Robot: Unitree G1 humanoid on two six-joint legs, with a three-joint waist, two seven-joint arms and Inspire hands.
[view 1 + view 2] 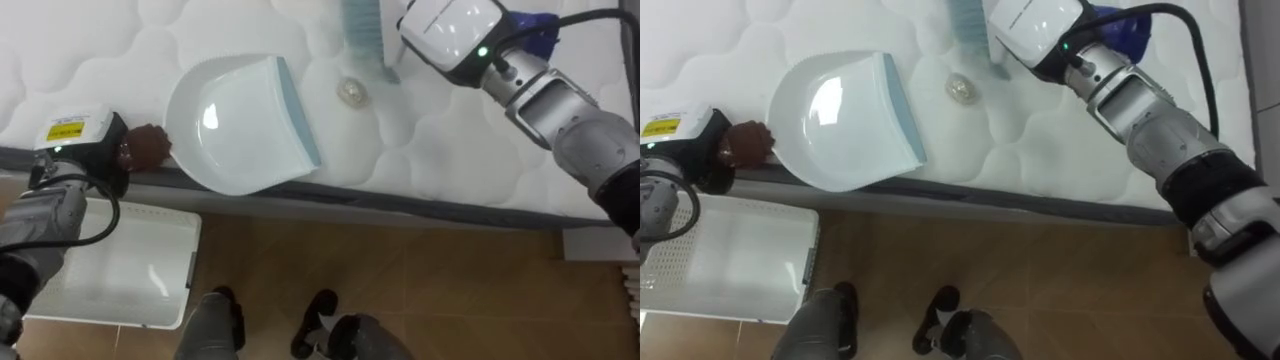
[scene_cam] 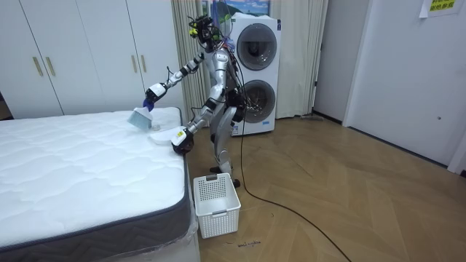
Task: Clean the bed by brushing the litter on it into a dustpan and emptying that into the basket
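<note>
Nothing legible: yellow wrist label [image 1: 66,129] and yellow-green wall sign [image 2: 441,6], print on both too small

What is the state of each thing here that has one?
dustpan: flat on the mattress, mouth toward the scrap, left hand at its handle.
brush: held in the right hand, bristles near the scrap.
scrap: loose on the mattress, not yet swept.
basket: upright on the floor.

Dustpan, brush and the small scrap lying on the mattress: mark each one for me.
dustpan [image 1: 235,125], left eye view, middle of its white scoop.
brush [image 1: 362,28], left eye view, on its pale blue bristles.
scrap [image 1: 351,92], left eye view, centre of the small round bit.
</note>
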